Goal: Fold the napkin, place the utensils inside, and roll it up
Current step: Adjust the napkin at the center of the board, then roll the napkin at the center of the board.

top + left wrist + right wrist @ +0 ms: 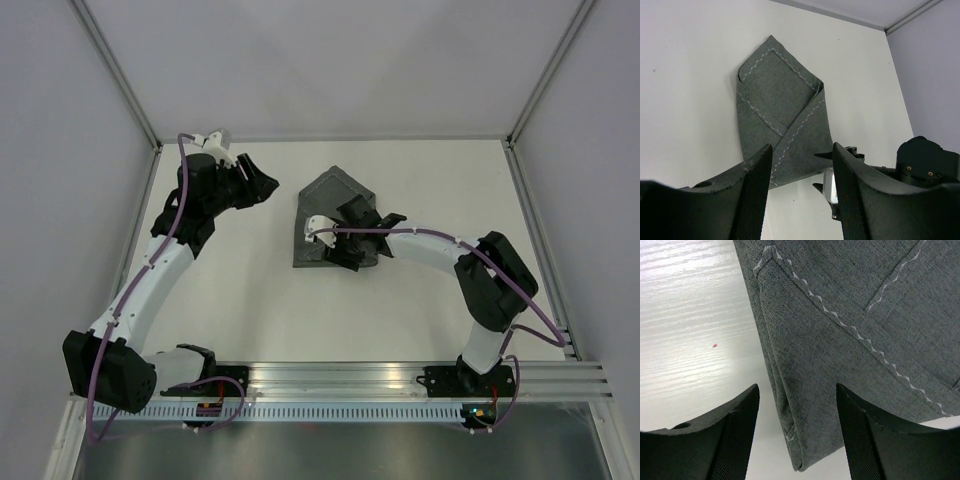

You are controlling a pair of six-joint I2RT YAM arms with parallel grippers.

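A white table (420, 310) stands inside pale walls. From above, the dark grey napkin (325, 205) lies at its centre, folded to a point. The right gripper (338, 250) hovers over its near edge, with the left gripper (262, 186) well apart. The left wrist view shows pale zigzag stitching, with the jaws spread and empty. In the right wrist view, the woven cloth's edge lies between parted, empty jaws.
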